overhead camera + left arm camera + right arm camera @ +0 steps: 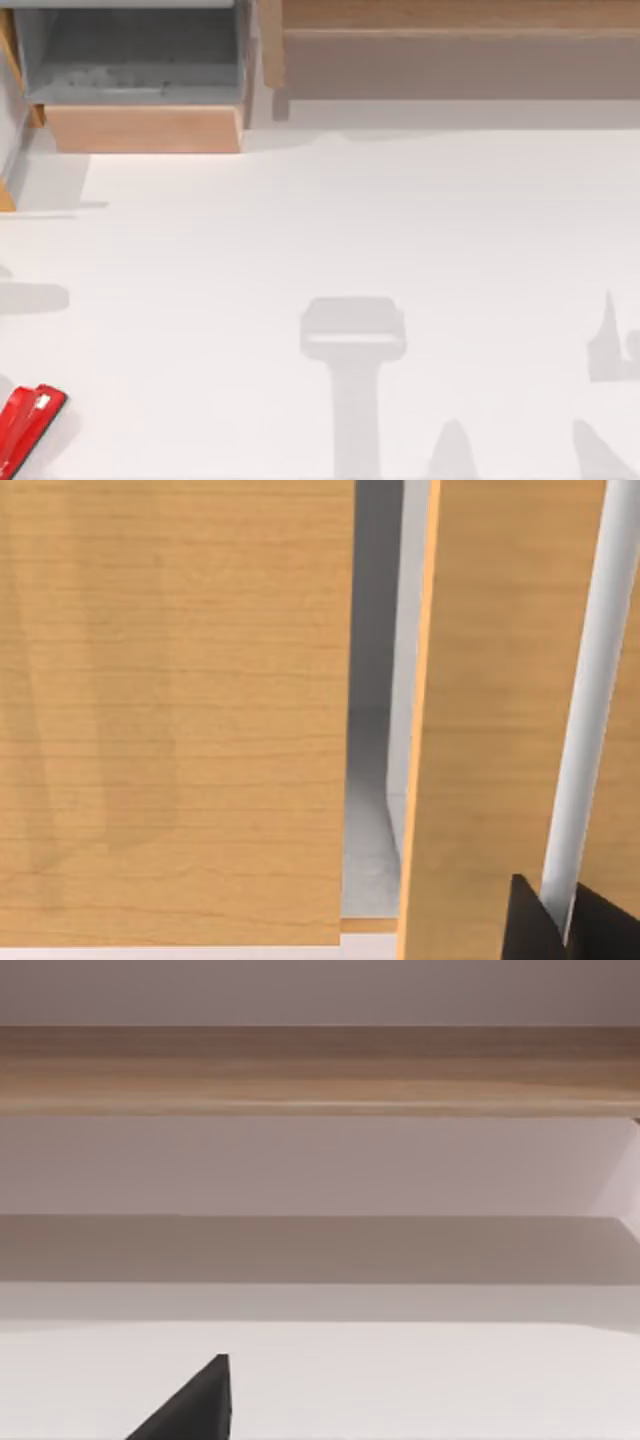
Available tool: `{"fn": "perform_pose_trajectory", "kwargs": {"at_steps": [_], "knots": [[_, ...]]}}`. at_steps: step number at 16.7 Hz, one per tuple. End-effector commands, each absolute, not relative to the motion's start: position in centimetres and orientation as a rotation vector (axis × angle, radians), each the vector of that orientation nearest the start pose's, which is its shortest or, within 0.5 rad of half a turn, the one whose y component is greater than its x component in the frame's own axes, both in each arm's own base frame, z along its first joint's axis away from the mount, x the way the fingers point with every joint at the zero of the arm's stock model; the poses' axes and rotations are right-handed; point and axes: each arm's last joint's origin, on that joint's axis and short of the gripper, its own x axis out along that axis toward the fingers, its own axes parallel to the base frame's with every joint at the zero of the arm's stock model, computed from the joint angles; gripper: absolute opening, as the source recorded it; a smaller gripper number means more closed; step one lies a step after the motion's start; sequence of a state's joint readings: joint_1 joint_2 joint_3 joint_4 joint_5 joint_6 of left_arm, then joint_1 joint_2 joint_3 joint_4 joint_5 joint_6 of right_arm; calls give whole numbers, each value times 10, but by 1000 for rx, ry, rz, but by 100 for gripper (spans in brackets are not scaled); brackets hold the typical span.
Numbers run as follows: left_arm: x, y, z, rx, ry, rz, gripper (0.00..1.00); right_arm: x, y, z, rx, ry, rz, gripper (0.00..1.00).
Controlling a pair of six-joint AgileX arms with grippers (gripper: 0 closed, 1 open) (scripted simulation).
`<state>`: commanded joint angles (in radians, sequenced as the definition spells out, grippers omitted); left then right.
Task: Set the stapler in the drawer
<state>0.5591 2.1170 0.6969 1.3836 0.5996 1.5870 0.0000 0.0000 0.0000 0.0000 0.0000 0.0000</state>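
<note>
The red stapler (25, 425) lies on the white table at the front left corner, partly cut off by the top view's edge, with a small white mark near its far end. The drawer (143, 128) stands pulled out at the left edge, mostly out of the top view, beside an open grey compartment with a tan strip in front. A dark part of my left gripper (570, 935) shows in the left wrist view, close to tan wooden panels (170, 710) with a grey gap between them. A dark part of my right gripper (195, 1410) shows above the white table, facing the shelf.
A long wooden shelf (450, 50) runs along the back right and also fills the far side of the right wrist view as the shelf board (320, 1070). Grey arm shadows fall on the white table (350, 230) in the middle and at the front right.
</note>
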Motion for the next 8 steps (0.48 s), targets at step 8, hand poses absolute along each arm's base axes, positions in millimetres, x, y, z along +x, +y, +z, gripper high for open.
{"fn": "perform_pose_trajectory", "kwargs": {"at_steps": [8], "knots": [[276, 176, 87, 1554, 8, -33, 0, 106, -1, 160, 0, 0, 0, 100]]}}
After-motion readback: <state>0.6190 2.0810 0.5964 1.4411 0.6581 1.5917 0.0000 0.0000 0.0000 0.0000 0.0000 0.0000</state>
